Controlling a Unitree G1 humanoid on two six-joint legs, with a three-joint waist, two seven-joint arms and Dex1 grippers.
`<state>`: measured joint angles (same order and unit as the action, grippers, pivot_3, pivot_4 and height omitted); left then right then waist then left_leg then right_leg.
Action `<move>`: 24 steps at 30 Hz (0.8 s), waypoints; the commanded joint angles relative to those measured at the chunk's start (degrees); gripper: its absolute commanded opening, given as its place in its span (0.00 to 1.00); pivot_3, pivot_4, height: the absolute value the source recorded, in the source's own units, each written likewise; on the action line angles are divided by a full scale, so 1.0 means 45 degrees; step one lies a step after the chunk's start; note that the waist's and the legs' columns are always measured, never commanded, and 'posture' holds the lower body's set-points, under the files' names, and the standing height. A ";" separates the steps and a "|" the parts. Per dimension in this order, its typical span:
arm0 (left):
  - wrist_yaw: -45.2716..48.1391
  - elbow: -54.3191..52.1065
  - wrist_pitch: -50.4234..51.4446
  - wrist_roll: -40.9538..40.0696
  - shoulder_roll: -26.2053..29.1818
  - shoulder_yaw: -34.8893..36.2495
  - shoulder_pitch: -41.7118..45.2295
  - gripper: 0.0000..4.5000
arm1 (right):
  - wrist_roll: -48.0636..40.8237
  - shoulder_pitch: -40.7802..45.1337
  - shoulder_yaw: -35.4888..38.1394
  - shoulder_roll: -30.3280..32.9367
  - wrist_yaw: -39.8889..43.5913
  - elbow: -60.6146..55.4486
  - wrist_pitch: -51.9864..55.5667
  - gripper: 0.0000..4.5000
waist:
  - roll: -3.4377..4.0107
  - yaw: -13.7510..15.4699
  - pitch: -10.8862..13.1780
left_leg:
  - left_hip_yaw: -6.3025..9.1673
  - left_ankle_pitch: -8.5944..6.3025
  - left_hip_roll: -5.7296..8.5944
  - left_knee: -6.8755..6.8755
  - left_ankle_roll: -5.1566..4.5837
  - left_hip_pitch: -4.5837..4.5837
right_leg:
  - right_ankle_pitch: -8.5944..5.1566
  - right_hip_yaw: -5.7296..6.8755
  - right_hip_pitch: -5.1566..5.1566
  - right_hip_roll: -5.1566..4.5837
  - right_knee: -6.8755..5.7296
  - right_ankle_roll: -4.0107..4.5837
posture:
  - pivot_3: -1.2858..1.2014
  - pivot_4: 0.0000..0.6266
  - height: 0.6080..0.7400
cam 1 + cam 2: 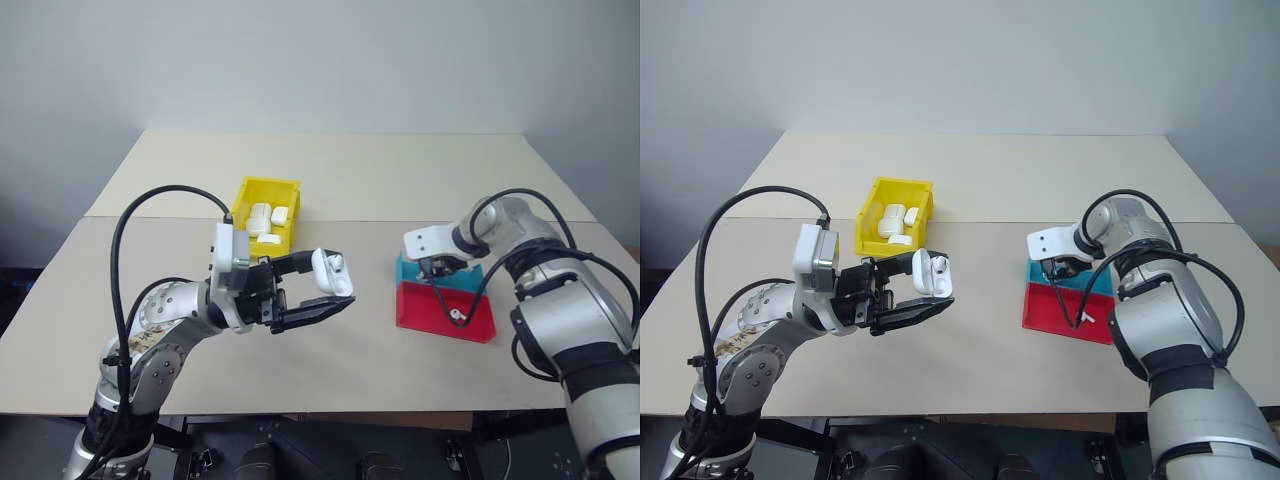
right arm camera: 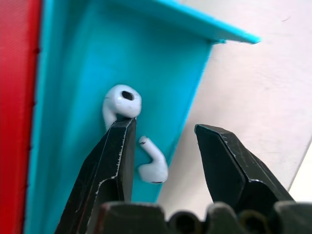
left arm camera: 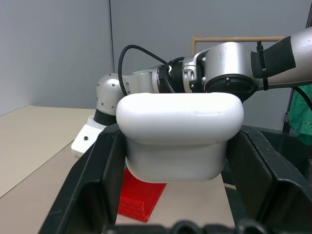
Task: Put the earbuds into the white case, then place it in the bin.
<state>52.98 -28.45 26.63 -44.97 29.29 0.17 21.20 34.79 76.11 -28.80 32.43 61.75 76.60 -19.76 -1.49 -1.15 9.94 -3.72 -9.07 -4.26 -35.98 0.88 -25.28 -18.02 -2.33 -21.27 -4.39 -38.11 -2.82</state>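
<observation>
My right end effector (image 2: 163, 134) hangs over the teal tray (image 2: 87, 68) with its two fingers parted, neither closed on anything. Two earbuds (image 2: 122, 101) lie in that tray: one sits right at the tip of one finger, the other (image 2: 153, 165) lies between the fingers but close beside the same one. I keep the fingers apart and pointed down like this so that one bud can be straddled and pinched. The second bud is so near that I judge a careless close could nudge both. Just beside the teal tray, on my side of it, is the red tray (image 1: 440, 318), where a small white piece lies; it may be another earbud, though I can't say for sure at this range.

My left end effector (image 1: 322, 290) is clamped on the white case (image 1: 332, 272), holding it up off the worktop (image 1: 360, 240) between its fingers. The lid looks flipped open, with one bud seemingly already seated. I hold it raised and facing across toward my right arm so the open top is easy to reach for dropping a bud in.

The yellow bin (image 1: 266, 190) stands beyond my left end effector, with several white cases already inside. The held case goes there once it is filled.
</observation>
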 commanded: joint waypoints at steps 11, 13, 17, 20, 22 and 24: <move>0.0197 -0.0204 0.0068 -0.0313 0.0162 0.0117 0.0295 0.62 | -0.0336 0.1040 0.0391 0.0324 0.0683 -0.0147 -0.0134 0.53 | 0.0007 -0.0005 0.0004 | -0.0002 0.0000 0.0001 0.0004 0.0000 -0.0002 | 0.0000 -0.0002 -0.0004 0.0000 0.0001 0.0000 | 0.52 0.24 1.00; 0.0228 -0.0206 0.0075 -0.0320 0.0180 0.0118 0.0295 0.62 | -0.0476 0.1209 0.0464 0.0406 0.1410 -0.0208 -0.0541 0.53 | 0.0010 -0.0001 0.0006 | -0.0004 0.0000 0.0000 0.0007 0.0000 -0.0002 | 0.0000 -0.0003 -0.0008 0.0000 0.0002 0.0000 | 0.52 0.24 1.00; 0.0273 -0.0220 0.0061 -0.0285 0.0183 0.0084 0.0326 0.62 | -0.0598 0.1225 0.0410 0.0421 0.2298 -0.0305 -0.1381 0.53 | 0.0010 0.0001 0.0007 | -0.0004 -0.0001 0.0000 0.0009 -0.0001 -0.0001 | 0.0000 -0.0001 -0.0005 0.0000 0.0006 0.0000 | 0.52 0.24 1.00; 0.0250 -0.0262 0.0074 -0.0284 0.0175 0.0113 0.0318 0.62 | -0.0748 0.1098 0.0443 0.0416 0.2826 -0.0311 -0.1727 0.53 | 0.0011 0.0002 0.0007 | -0.0003 0.0000 0.0000 0.0006 0.0000 -0.0002 | 0.0000 -0.0001 -0.0005 0.0000 0.0002 0.0000 | 0.52 0.24 1.00; 0.0214 -0.0312 0.0085 -0.0268 0.0177 0.0141 0.0273 0.62 | -0.0553 0.0988 0.0240 0.0455 0.2780 -0.0312 -0.2051 0.53 | 0.0011 0.0007 0.0007 | -0.0003 -0.0001 0.0000 0.0006 0.0000 -0.0002 | 0.0000 -0.0001 -0.0005 0.0000 0.0002 0.0000 | 0.52 0.24 1.00; 0.0149 -0.0382 0.0114 -0.0248 0.0182 0.0169 0.0215 0.62 | -0.0252 0.0873 -0.0029 0.0458 0.2459 -0.0291 -0.2237 0.53 | 0.0010 0.0009 0.0007 | -0.0003 0.0000 0.0000 0.0007 0.0000 -0.0001 | 0.0000 -0.0001 -0.0005 0.0000 0.0003 0.0000 | 0.52 0.24 1.00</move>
<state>53.86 -28.38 27.56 -45.12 29.79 0.15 21.83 32.91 79.98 -28.56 33.50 73.52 76.25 -28.45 -1.45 -1.11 9.97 -3.73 -9.07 -4.26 -35.95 0.88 -25.29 -18.03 -2.33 -21.29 -4.39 -38.09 -2.82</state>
